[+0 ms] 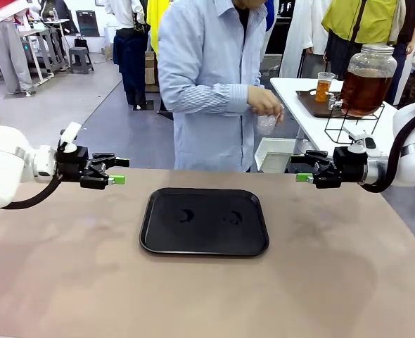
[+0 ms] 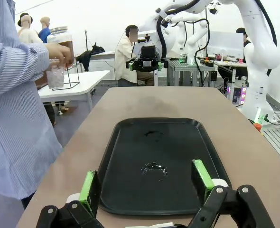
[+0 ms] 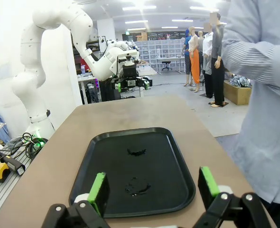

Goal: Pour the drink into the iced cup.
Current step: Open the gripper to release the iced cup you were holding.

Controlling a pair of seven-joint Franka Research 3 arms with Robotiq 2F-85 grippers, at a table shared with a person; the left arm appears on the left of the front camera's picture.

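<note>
The person across the table holds a clear iced cup (image 1: 267,124) in one hand beside the white side table; in the left wrist view the cup (image 2: 55,76) looks whitish with ice. The amber drink shows in a small clear cup (image 1: 324,86) on a dark tray there. More of it fills a big glass dispenser jar (image 1: 366,79). My left gripper (image 1: 119,171) hovers open at the table's left, level with the black tray's far edge. My right gripper (image 1: 302,169) hovers open at the right. Both sets of jaws (image 2: 146,183) (image 3: 153,185) hold nothing and face each other across the tray.
A black tray (image 1: 204,220) lies in the middle of the brown table with a few wet marks (image 2: 154,167) on it. The white side table (image 1: 299,88) stands behind the far right corner. The jar sits on a black wire stand (image 1: 341,127).
</note>
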